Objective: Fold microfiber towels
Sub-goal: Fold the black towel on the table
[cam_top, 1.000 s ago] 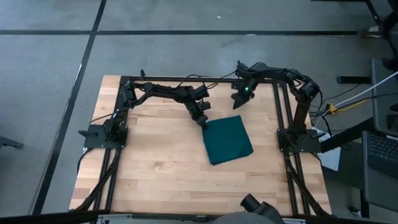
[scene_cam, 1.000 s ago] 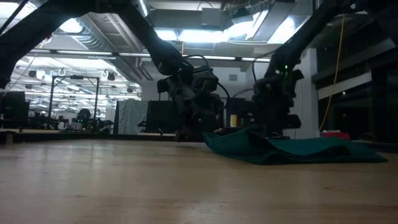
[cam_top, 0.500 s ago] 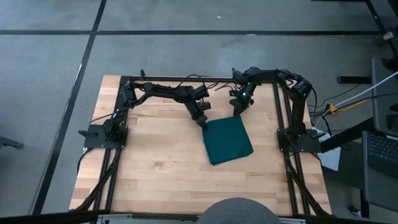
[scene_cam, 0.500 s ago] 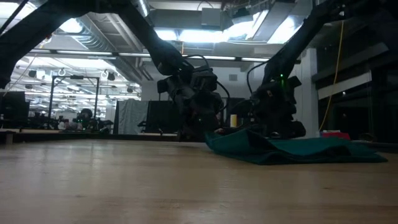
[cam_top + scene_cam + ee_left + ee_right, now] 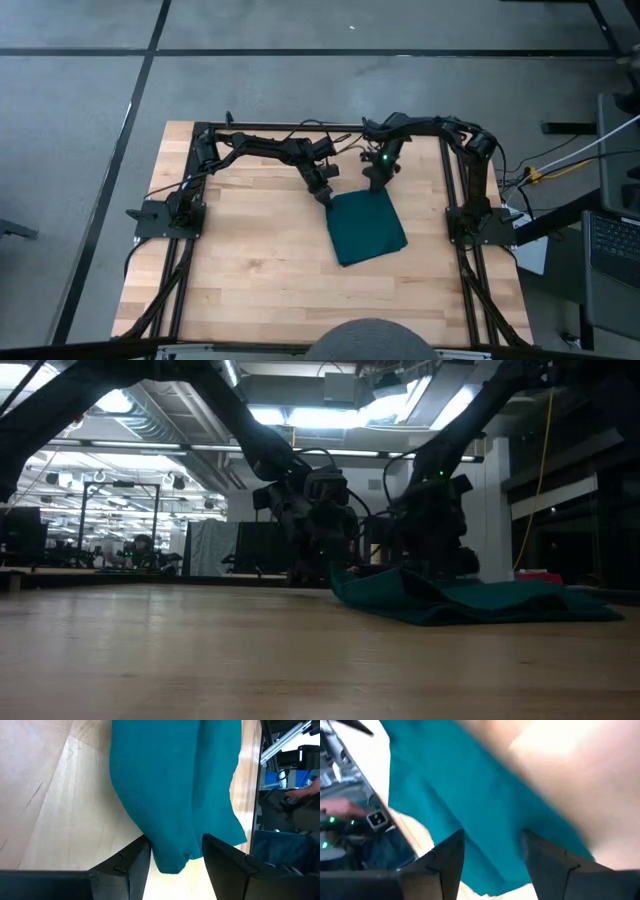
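Observation:
The dark teal towel (image 5: pixel 367 225) lies folded on the wooden table, right of centre. It also shows in the low view (image 5: pixel 470 600). My left gripper (image 5: pixel 327 195) is at the towel's far left corner, part open around it. My right gripper (image 5: pixel 374 182) is open and low over the towel's far edge, near its far right corner. In the right wrist view the cloth (image 5: pixel 485 810) shows between and beyond its two fingers (image 5: pixel 492 865). No white tag shows. My left gripper has the towel's far left corner (image 5: pixel 172 855) between its two fingers, and the cloth lies loosely in the gap. The fingers come slanting down from the table's far left. The corner is raised slightly (image 5: pixel 337 574), and the rest of the towel lies on the table.
Black frame rails (image 5: pixel 455 190) run along the table's far, left and right sides. Bare wood (image 5: pixel 250 260) lies left of and nearer than the towel. A person's head (image 5: pixel 372 342) shows at the table's near edge.
My right gripper has moved toward the table's left and near edges and down, coming from beyond the towel to just over its far edge. The towel has kept its place.

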### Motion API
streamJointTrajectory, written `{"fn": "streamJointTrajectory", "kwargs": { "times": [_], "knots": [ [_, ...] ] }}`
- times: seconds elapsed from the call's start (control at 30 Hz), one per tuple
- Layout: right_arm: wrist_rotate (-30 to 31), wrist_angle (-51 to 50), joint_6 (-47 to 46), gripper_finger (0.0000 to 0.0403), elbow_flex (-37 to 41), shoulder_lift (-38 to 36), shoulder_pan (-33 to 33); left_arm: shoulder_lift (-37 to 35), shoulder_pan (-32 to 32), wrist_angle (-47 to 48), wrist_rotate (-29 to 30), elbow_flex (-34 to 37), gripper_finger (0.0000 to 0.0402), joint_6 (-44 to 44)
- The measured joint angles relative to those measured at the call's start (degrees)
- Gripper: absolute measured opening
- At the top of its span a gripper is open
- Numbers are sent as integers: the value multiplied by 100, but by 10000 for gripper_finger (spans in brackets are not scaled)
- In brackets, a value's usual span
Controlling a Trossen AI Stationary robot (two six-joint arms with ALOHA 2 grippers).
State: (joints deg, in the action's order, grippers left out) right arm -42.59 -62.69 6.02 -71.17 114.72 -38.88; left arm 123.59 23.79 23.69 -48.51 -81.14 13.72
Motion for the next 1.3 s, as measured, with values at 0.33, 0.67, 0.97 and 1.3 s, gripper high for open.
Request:
{"fn": "streamJointTrajectory", "kwargs": {
  "times": [0.33, 0.67, 0.97, 1.3],
  "knots": [
    [1618, -294, 269, 212, -706, 221, -667, 0, 0, -5, -2, 0, 173, -95],
    [1878, -812, 342, 211, -737, 687, -564, 0, 0, -16, -13, 0, 173, -324],
    [1314, -640, 185, 221, -837, 710, -612, 0, 0, -1, -63, 0, 173, -404],
    [1103, -834, 81, 209, -787, 710, -316, 0, 6, 8, -262, 0, 173, -402]
  ]
}}
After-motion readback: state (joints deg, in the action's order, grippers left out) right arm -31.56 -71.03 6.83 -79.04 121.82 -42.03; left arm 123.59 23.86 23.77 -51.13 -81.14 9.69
